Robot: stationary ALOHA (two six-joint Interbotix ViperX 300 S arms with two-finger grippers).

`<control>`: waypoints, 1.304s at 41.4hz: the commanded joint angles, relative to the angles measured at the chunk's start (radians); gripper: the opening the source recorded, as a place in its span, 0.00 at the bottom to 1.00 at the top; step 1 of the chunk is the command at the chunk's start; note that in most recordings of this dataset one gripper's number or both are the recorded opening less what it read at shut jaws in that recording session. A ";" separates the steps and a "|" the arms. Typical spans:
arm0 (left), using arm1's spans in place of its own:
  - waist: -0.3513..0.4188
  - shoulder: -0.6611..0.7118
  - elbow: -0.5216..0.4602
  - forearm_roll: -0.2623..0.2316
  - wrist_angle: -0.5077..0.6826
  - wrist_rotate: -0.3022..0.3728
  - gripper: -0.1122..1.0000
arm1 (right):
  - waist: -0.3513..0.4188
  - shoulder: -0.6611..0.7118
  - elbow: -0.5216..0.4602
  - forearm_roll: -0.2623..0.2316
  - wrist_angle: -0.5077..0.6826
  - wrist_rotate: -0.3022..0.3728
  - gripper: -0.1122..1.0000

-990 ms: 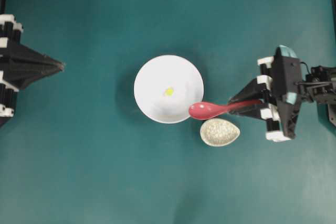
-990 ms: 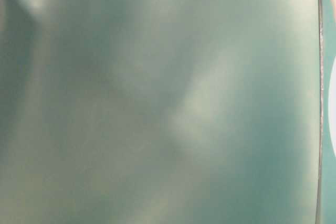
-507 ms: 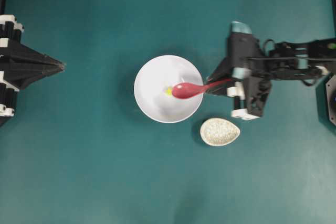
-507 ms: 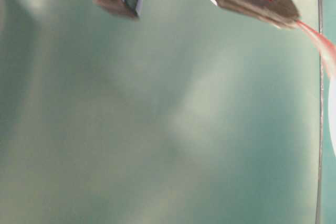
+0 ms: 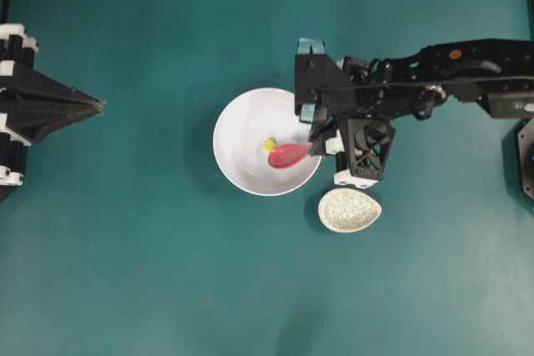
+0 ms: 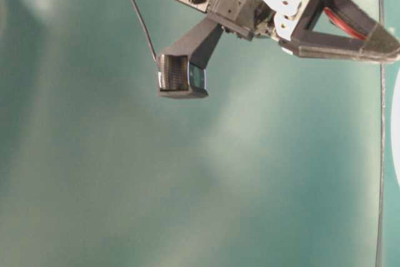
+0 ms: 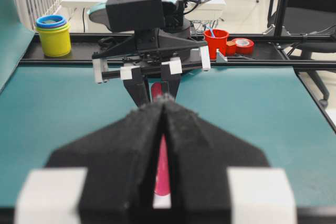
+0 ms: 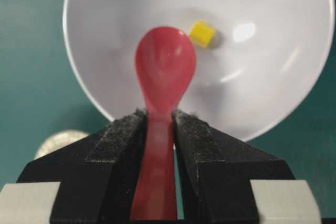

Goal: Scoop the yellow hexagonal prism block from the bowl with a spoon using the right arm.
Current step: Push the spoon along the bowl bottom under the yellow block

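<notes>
Tiny bright yellow block (image 8: 201, 33) inside white bowl (image 8: 294, 77), beside red spoon (image 8: 164, 66) clamped in right gripper (image 8: 159, 124); left gripper (image 5: 98, 106) closed, empty.

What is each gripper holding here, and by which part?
The right gripper holds the spoon by its handle; the left gripper is shut and holds nothing.

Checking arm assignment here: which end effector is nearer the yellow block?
Right. The right end effector is at the bowl's rim beside the yellow block; the left end effector sits far off.
</notes>
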 commanded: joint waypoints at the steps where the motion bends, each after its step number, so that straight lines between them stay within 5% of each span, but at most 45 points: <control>1: 0.002 0.009 -0.015 0.002 -0.003 -0.002 0.10 | -0.006 -0.017 -0.023 -0.002 0.005 0.003 0.32; 28: 0.002 0.009 -0.014 0.002 -0.002 0.000 0.10 | -0.023 0.026 -0.017 -0.003 -0.015 0.003 0.32; 54: 0.002 0.009 -0.014 0.002 0.018 0.000 0.10 | -0.025 0.071 -0.032 -0.003 -0.202 -0.008 0.32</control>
